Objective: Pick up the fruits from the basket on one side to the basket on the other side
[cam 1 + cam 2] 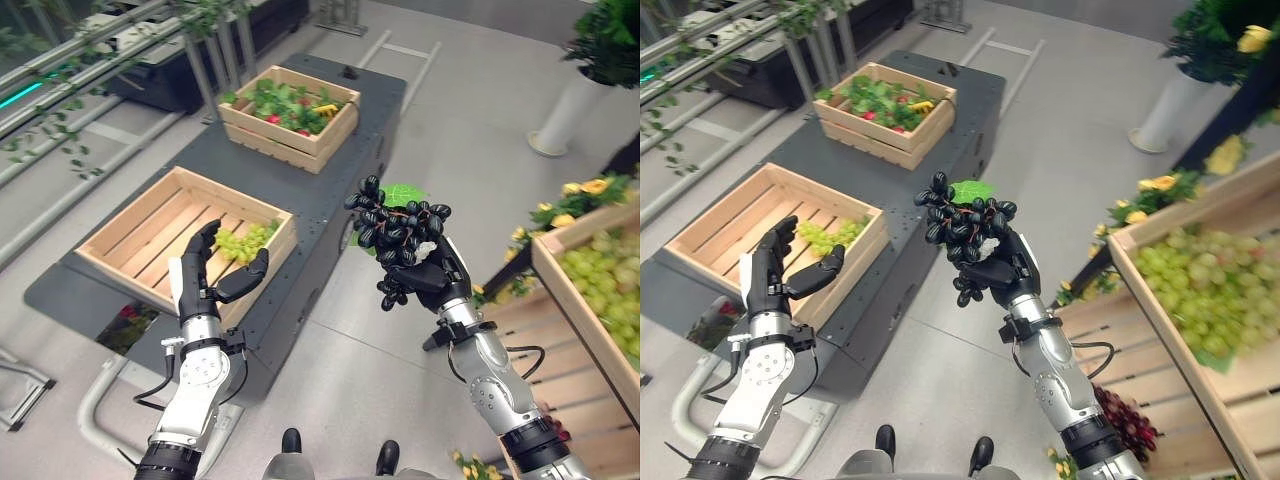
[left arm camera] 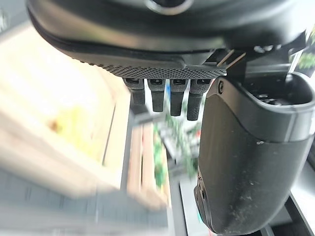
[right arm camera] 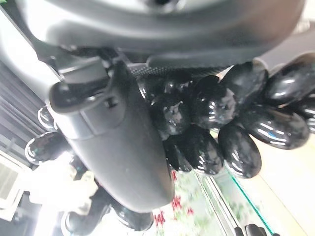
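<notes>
A bunch of black grapes point(image 1: 395, 232) with a green leaf hangs in the air over the grey floor, my right hand point(image 1: 437, 272) shut on it; up close the grapes point(image 3: 231, 123) press against its thumb. My left hand point(image 1: 208, 272) is open, fingers straight, raised by the near corner of a wooden crate point(image 1: 135, 235) on the dark platform. A bunch of green grapes point(image 1: 243, 239) lies in that crate's right corner. At the right edge stands a second wooden crate point(image 1: 1140, 275) partly filled with green grapes point(image 1: 1200, 290).
A farther crate point(image 1: 290, 140) on the dark platform point(image 1: 330, 200) holds leafy greens and red and yellow produce. A white planter point(image 1: 560, 120) stands at the back right. Yellow flowers point(image 1: 575, 195) edge the right crate. Dark red grapes point(image 1: 1130, 425) lie below it.
</notes>
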Available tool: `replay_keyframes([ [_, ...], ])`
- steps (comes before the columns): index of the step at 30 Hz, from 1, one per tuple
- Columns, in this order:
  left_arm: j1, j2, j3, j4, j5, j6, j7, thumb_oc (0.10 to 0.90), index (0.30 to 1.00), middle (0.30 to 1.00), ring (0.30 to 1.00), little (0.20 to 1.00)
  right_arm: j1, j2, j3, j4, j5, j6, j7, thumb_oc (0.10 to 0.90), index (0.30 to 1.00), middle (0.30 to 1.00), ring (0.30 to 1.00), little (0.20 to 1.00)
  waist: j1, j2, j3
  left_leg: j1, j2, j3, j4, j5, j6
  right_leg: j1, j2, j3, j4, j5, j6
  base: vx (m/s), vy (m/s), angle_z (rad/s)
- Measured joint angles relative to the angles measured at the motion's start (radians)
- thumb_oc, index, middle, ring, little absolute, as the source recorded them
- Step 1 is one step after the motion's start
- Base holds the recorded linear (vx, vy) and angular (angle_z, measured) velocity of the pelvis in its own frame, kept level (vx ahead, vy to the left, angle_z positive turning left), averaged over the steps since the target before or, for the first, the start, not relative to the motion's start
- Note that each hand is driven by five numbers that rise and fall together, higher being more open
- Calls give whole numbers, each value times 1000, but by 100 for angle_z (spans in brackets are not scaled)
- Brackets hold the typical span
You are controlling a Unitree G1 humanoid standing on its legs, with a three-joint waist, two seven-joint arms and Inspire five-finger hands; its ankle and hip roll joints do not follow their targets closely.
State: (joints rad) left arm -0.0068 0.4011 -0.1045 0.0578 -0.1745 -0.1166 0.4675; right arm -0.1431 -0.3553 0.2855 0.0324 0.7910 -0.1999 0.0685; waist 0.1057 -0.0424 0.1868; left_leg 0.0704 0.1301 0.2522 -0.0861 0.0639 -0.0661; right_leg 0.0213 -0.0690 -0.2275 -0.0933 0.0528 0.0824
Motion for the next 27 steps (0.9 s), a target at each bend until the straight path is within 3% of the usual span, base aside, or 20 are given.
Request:
replay_keyframes([
  [3, -1, -8, -3, -20, -51, -18, -20, 800, 900, 900, 900, 900, 36, -2, -16, -2, 1, 0, 1, 400, 300, 300, 300, 300, -44, 0, 0, -1, -1, 5, 1, 1, 0, -5, 3, 7, 0, 3, 1, -111, -225, -8],
  [8, -12, -30, -21, -40, -108, -87, -49, 800, 900, 900, 900, 900, 64, -24, -19, -2, 1, 4, 27, 400, 300, 300, 300, 300, -65, 3, -1, -5, -2, -17, 5, 1, 1, -29, 5, 42, 3, 8, -4, -82, -119, -16],
  [12, -18, -33, -42, -39, -115, -89, -7, 800, 900, 900, 900, 900, 58, -34, -19, -2, -7, 32, 61, 400, 300, 300, 300, 300, -48, -1, 1, -12, -18, -171, 84, -19, 29, -25, -12, 135, 4, 16, -10, -4, 56, -60],
  [13, -18, -33, -37, -40, -115, -92, 9, 800, 900, 900, 900, 900, 53, -34, -19, -3, -8, 53, 79, 400, 300, 300, 300, 300, -36, -8, 2, -39, -31, -224, 156, -60, 39, -23, -35, 190, 4, 22, -12, 3, 162, -82],
  [17, -22, -34, -37, -70, -113, -112, 12, 800, 900, 900, 900, 900, 50, -84, -27, -20, -7, 102, 100, 400, 300, 300, 300, 300, -74, 25, -12, -19, -26, -323, 28, -71, 43, -34, -14, 238, 3, 26, 11, 20, 276, -58],
  [18, -22, -28, -36, -74, -113, -120, 9, 800, 900, 900, 900, 900, 54, -90, -30, -21, -6, 127, 106, 400, 300, 300, 300, 300, -72, 19, -15, -4, -31, -338, 21, -53, 4, -46, -13, 265, 0, 33, 21, -5, 383, -91],
  [21, -20, -15, -38, -74, -113, -120, -8, 800, 900, 900, 900, 900, 85, -66, -28, -22, -3, 149, 111, 400, 300, 300, 300, 300, -86, -26, -26, 6, -76, -276, 0, -45, 22, -72, -57, 263, 4, 54, 30, -31, 360, -66],
  [23, -19, -10, -47, -74, -114, -120, -32, 800, 900, 900, 900, 900, 118, -33, -27, -21, -1, 149, 110, 400, 300, 300, 300, 300, -93, -31, -26, 17, -105, -251, 0, -54, 38, -77, -77, 245, 5, 73, 57, -78, 458, -43],
  [27, -19, 9, -46, -74, -111, -129, -89, 800, 900, 900, 900, 900, 147, -8, 9, -19, -32, 148, 100, 400, 300, 300, 300, 300, -108, -30, -25, 26, -138, -201, 2, -66, 63, -94, -108, 246, 5, 87, 73, -123, 330, -40],
])
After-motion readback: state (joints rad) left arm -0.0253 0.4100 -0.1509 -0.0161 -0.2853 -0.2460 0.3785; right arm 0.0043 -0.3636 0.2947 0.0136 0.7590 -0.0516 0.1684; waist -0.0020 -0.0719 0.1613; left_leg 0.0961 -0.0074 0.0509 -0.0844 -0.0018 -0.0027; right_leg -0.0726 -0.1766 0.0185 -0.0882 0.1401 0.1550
